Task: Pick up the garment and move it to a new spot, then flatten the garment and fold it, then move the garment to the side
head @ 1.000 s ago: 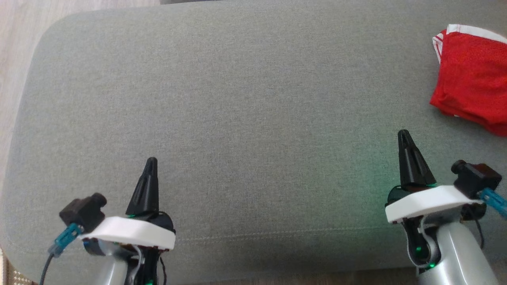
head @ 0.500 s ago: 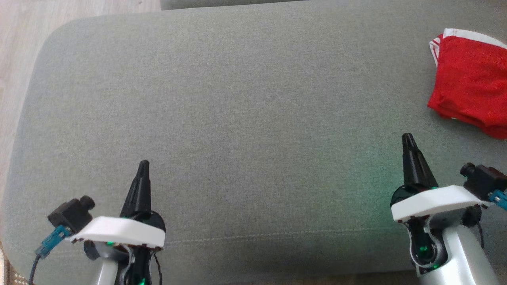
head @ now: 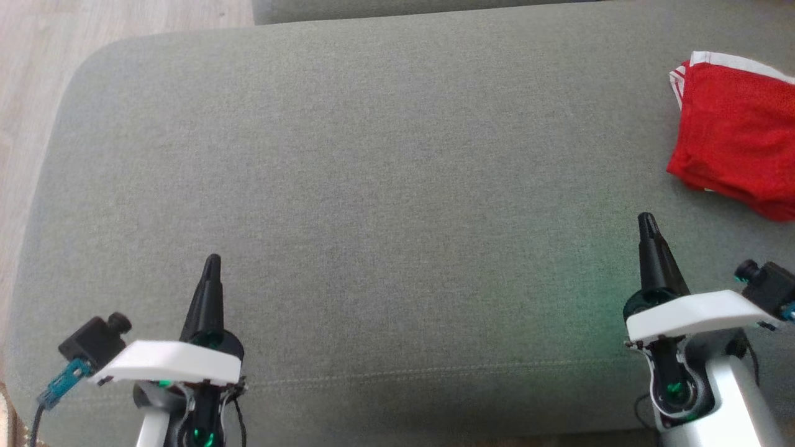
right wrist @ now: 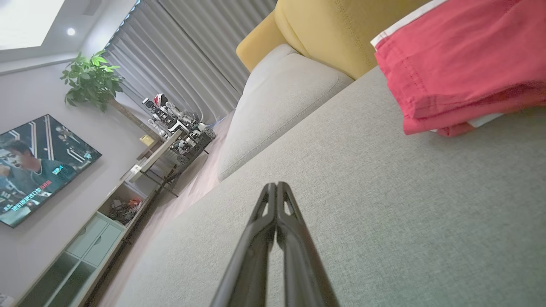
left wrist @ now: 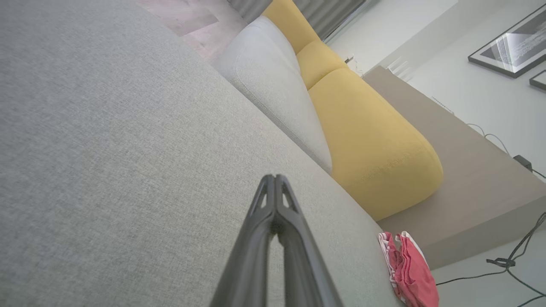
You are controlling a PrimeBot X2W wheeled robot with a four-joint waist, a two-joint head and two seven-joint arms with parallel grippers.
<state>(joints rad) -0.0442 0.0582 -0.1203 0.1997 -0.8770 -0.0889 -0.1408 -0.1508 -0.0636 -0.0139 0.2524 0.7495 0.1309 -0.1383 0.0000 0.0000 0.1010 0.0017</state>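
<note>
Big grey seat cushion [head: 397, 186] takes up basically everything, with a yellow back cushion [left wrist: 367, 140] behind it. The garment [head: 733, 136] sits way over at the robot's right end of the seat, partly cut off by the edge of the head view. It's red with white trim [head: 730, 61], already stacked in a few flat layers, so I'd guess the folding and the move to the side are done. Handling-wise it looks light, soft and floppy with zero stiffness, so pinching just the top layer would probably peel the fold open. If it needs another nudge, I'd take the thick folded edge nearest the right gripper [head: 649, 226] and get all the layers in one bite. Both that one and the left gripper [head: 212, 267] have their fingers pressed together on nothing, hovering over bare cushion well apart from the cloth.
</note>
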